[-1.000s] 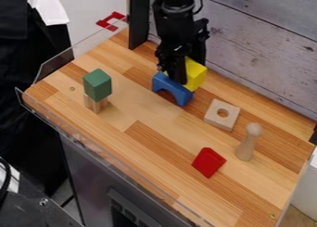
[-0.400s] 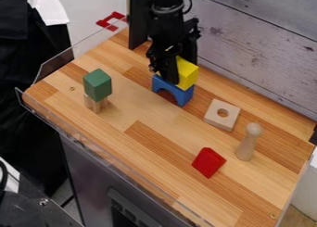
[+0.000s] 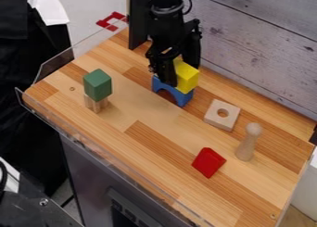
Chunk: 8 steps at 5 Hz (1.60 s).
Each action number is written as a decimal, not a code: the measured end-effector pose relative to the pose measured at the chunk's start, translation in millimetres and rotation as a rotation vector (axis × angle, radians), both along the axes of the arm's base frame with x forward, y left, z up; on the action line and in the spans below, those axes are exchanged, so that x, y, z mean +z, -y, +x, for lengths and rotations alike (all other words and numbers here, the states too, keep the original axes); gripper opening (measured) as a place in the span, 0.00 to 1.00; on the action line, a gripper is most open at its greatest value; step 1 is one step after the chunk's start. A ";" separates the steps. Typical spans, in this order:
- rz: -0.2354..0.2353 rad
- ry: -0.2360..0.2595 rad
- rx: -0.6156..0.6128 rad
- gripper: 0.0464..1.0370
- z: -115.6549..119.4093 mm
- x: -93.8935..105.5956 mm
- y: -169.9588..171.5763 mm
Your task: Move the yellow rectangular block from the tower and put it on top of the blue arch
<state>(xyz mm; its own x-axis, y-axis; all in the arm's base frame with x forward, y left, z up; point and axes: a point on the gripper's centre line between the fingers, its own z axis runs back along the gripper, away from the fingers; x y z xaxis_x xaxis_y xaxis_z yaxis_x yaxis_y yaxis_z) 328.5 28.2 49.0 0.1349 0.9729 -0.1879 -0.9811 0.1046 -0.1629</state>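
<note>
Yellow block (image 3: 187,78), probably light, rigid and best held by opposite faces, sits on the blue arch (image 3: 184,98) within the spread gripper (image 3: 180,75).

I can't read any words, letters, numbers or signs here.

Whitewashed plank wall (image 3: 260,40) behind the wooden counter (image 3: 142,142) — pale grey floor (image 3: 93,8) beyond
</note>
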 end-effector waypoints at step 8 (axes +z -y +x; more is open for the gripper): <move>0.167 -0.113 -1.010 0.96 -82.6 41.8 -64.1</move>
<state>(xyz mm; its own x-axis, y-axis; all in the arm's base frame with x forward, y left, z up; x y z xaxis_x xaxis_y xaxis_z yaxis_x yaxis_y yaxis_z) 245.9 92.4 90.8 0.8944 0.4300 -0.1229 -0.4313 0.9020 0.0171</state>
